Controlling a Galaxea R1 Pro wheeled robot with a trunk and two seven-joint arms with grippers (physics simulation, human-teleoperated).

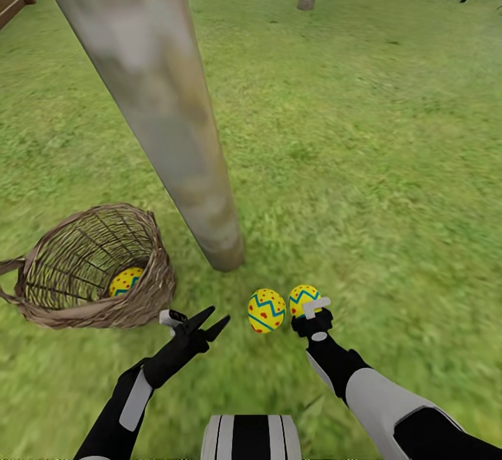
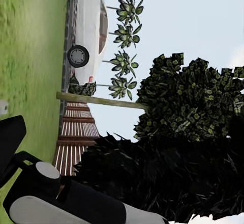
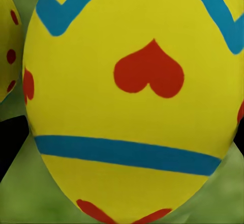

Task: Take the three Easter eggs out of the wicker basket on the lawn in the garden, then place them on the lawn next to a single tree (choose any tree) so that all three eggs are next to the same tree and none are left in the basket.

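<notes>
**Eggs by the trunk, one left in the basket**

Wicker basket [image 1: 90, 272], open brown weave with a loop handle, lies tipped on the lawn [image 1: 390, 167] at far left; one yellow egg [image 1: 125, 281] sits inside. No writing is readable anywhere. The left pincer [image 1: 208, 322] hovers beside the basket's rim, fingers spread and empty. The smooth, mottled grey tree [image 1: 160, 111] leans up between basket and eggs. Just in front of its base a second egg [image 1: 266, 311] rests on grass, touching or nearly touching the third egg [image 1: 302, 300] (zigzag-banded, red-spotted), which the right pincer [image 1: 312, 315] grips. Open grass stretches rightward.
</notes>
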